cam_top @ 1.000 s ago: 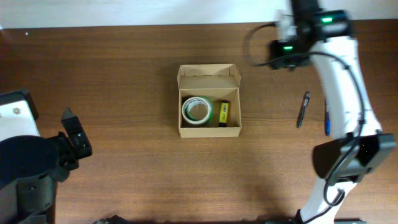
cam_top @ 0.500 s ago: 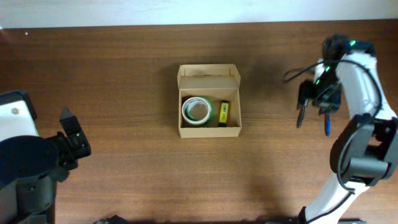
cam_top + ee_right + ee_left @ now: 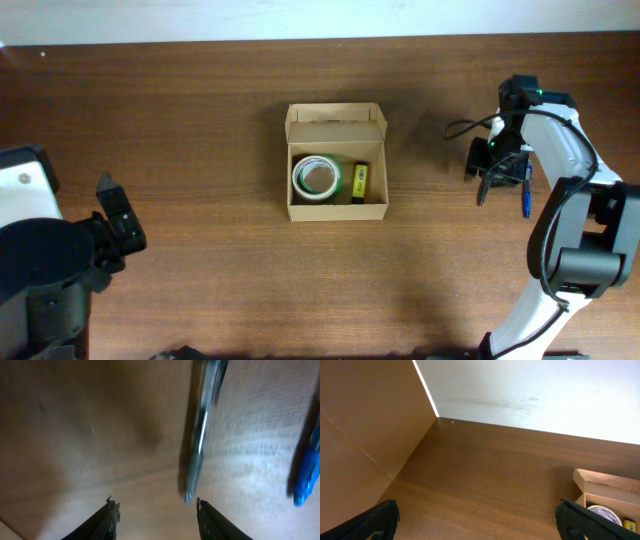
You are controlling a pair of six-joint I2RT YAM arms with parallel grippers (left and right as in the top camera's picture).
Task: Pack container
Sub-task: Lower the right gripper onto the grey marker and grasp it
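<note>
The container (image 3: pixel 337 210), a small tan cardboard box with its flap lid open at the back, stands mid-table and holds a roll of tape (image 3: pixel 317 178) and a yellow object (image 3: pixel 359 181). A corner of the container (image 3: pixel 600 482) also shows in the left wrist view. A dark pen (image 3: pixel 484 190) and a blue pen (image 3: pixel 525 200) lie to its right. My right gripper (image 3: pixel 495 160) is low over the dark pen (image 3: pixel 202 425), open, with the pen's tip just inside its right finger (image 3: pixel 212 520). My left gripper (image 3: pixel 122 212) stays wide open and empty at the far left.
The blue pen (image 3: pixel 307 475) lies just right of the right gripper (image 3: pixel 156 507). A white wall runs along the table's far edge (image 3: pixel 530 400). Bare wood shows between the fingers of the left gripper (image 3: pixel 477 510).
My right arm has swung from the back of the table down and toward me onto the dark pen, and its jaws have narrowed a little. The left arm has not moved.
</note>
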